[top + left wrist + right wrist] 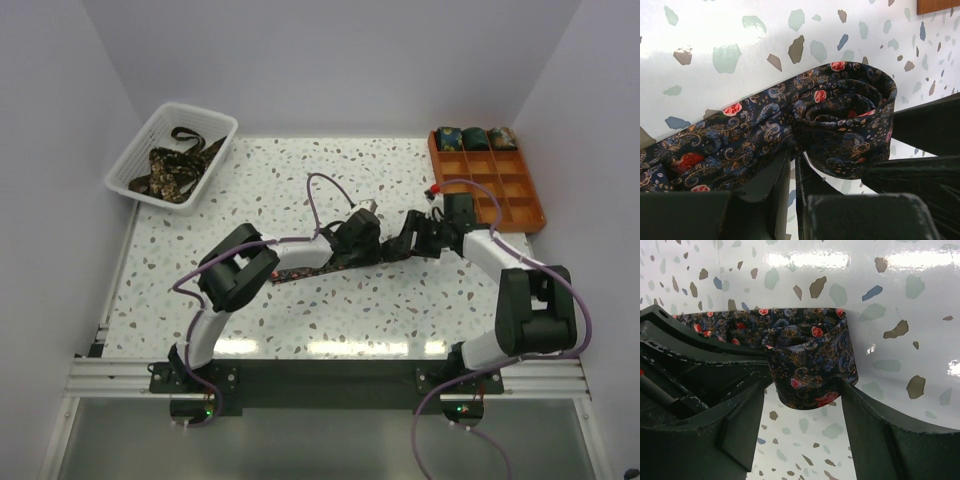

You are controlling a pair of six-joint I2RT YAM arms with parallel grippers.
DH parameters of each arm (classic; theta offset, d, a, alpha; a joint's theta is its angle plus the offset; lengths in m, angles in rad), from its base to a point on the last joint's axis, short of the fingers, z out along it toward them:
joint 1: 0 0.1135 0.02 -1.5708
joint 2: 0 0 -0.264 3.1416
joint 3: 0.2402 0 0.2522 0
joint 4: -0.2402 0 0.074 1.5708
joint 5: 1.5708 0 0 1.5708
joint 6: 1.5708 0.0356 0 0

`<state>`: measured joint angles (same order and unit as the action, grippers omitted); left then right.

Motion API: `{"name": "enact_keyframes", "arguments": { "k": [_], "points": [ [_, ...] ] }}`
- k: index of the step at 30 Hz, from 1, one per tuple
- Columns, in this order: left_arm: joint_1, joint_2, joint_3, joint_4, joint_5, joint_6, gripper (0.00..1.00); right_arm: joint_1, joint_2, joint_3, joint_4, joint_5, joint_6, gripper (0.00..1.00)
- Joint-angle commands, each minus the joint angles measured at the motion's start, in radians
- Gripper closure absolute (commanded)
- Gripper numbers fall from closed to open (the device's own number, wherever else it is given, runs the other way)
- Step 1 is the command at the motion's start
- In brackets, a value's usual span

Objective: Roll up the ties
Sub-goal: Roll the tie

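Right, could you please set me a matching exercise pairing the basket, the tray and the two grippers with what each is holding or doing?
1. white basket
2. orange tray
3. left gripper
4. right gripper

A. open, fingers either side of the half-rolled tie
B. three rolled ties in its far row
C. loose ties inside
D. shut on that tie

Pairs: 1-C, 2-B, 3-D, 4-A

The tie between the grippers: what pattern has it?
The tie is navy paisley with red flowers; clearest in left wrist view.
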<state>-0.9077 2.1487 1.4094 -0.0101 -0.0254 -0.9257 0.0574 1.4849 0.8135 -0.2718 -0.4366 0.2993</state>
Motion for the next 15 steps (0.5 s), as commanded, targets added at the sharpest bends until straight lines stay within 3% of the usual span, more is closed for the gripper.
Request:
{"name": "enact_keyframes", "arguments": {
  "k": [1, 9, 15],
  "points": [
    [0.010, -0.019, 0.005, -0.005, -0.002, -0.004, 0.86, 0.007, 0.012, 0.013, 0.023, 0.010, -0.043, 0.33],
    [0.012, -0.013, 0.008, -0.005, 0.008, -0.005, 0.86, 0.039, 0.060, 0.024, 0.026, 0.056, -0.060, 0.38],
    [0.015, -0.016, 0.008, -0.005, 0.015, -0.005, 0.86, 0.048, 0.055, 0.042, 0.013, 0.073, -0.068, 0.56]
  ]
}}
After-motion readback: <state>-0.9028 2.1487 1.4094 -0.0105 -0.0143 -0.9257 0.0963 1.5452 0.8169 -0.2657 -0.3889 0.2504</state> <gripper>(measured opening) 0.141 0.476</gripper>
